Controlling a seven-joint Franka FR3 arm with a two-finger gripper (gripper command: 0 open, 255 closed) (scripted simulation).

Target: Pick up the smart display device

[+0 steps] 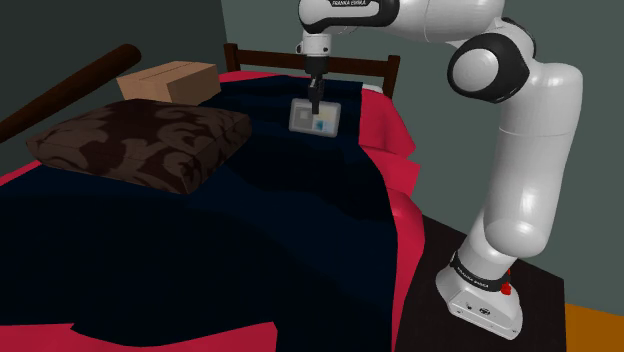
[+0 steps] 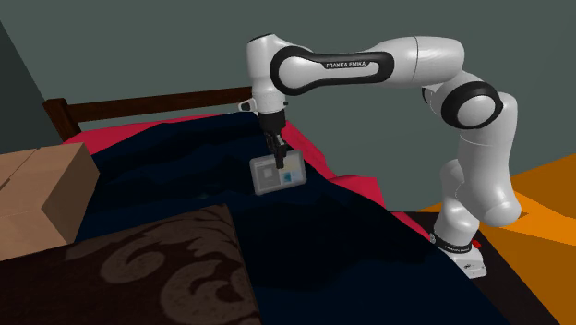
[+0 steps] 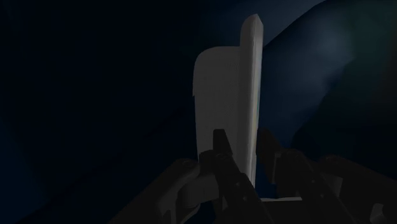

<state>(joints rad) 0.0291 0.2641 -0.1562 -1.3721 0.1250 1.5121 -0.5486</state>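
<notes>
Grey-framed smart display [image 1: 313, 119], pale screen facing out, pinched at top edge between fingers of black gripper [image 1: 316, 106] (clamped hard on it, edge-on in wrist view). Hanging slightly tilted over dark blue blanket [image 1: 250, 230], toward far end of bed, near wooden headboard [image 1: 262, 57]. At shoulder view's left: brown patterned pillow [image 1: 140, 145], cardboard box [image 1: 170, 80] beyond it. Red sheet [image 1: 395, 130] along bed's right edge.

smart display [image 1: 314, 119]: 1 | cardboard box [image 1: 168, 80]: 1 | pillow [image 1: 145, 145]: 1 | bed [image 1: 405, 215]: 1 | blanket [image 1: 200, 260]: 1
</notes>
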